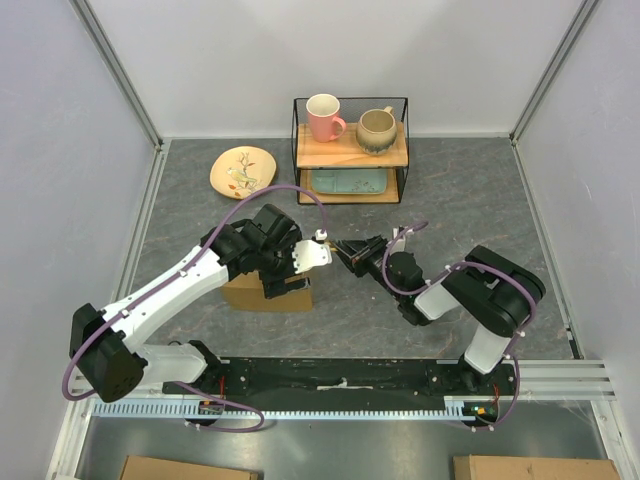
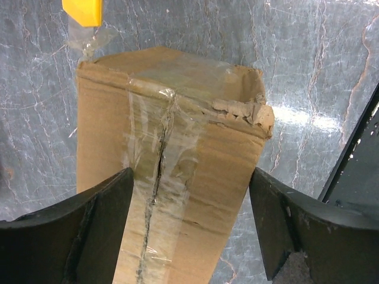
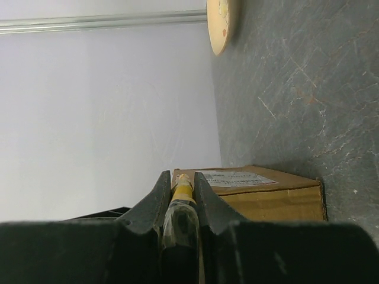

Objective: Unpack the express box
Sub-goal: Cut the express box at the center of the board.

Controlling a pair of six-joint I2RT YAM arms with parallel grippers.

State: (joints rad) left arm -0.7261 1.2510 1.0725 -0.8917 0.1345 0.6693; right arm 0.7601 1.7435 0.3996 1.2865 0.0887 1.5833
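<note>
Locate the express box [image 1: 243, 294] on the grey table [image 1: 470, 200], left of centre and near the arm bases, beneath the left arm. The left gripper [image 2: 190, 177] is at the box's taped end, with one finger [image 2: 89, 231] on each side of the cardboard, spread wide. You cannot tell whether the pads press the box or stand clear of it. The clear tape [image 2: 148, 136] along the seam is wrinkled, and one top corner is crushed. The right gripper [image 3: 180, 180] is clamped on a yellow-handled cutter [image 3: 183, 192] that points at the box. In the left wrist view, the cutter's yellow end sits just at the loose tape on the far corner. A white label [image 3: 234, 177] shows on one side of the box.
</note>
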